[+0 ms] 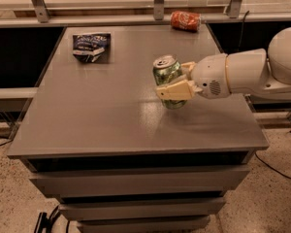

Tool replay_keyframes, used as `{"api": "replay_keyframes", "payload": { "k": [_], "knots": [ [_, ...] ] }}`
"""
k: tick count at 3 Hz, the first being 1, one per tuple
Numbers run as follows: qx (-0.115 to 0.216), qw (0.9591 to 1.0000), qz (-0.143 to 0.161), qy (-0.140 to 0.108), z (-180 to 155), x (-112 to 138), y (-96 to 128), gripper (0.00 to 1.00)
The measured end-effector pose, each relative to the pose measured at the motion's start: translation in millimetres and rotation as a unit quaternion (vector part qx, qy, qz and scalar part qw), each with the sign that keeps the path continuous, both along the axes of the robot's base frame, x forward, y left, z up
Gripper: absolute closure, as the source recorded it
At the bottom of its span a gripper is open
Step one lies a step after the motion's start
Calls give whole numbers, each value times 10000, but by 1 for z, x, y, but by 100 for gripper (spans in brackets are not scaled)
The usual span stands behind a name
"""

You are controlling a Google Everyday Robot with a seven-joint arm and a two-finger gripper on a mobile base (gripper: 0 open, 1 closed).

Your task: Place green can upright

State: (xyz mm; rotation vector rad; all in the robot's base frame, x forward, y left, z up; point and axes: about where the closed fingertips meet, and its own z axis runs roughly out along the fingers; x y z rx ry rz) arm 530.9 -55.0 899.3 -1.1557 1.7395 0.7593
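The green can stands nearly upright, silver pull-tab top up, right of centre on the grey table. Its base is at or just above the tabletop; I cannot tell whether it touches. My gripper reaches in from the right on a white arm and is shut on the can, with one cream finger across the can's front and the other behind it.
An orange-red can lies on its side at the table's far right edge. A dark blue snack bag lies at the far left. A rail with metal posts runs behind the table. Drawers sit below the tabletop.
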Motion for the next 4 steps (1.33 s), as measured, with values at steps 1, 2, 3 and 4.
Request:
{"api": "replay_keyframes", "payload": {
  "k": [1, 2, 3, 4],
  "knots": [
    [38, 10000, 5, 38, -3, 0, 2, 100],
    [145, 9998, 14, 117, -8, -1, 3, 100],
    [234, 9995, 5, 195, -14, -1, 3, 100],
    [298, 9994, 15, 200, -19, -2, 3, 84]
  ]
}}
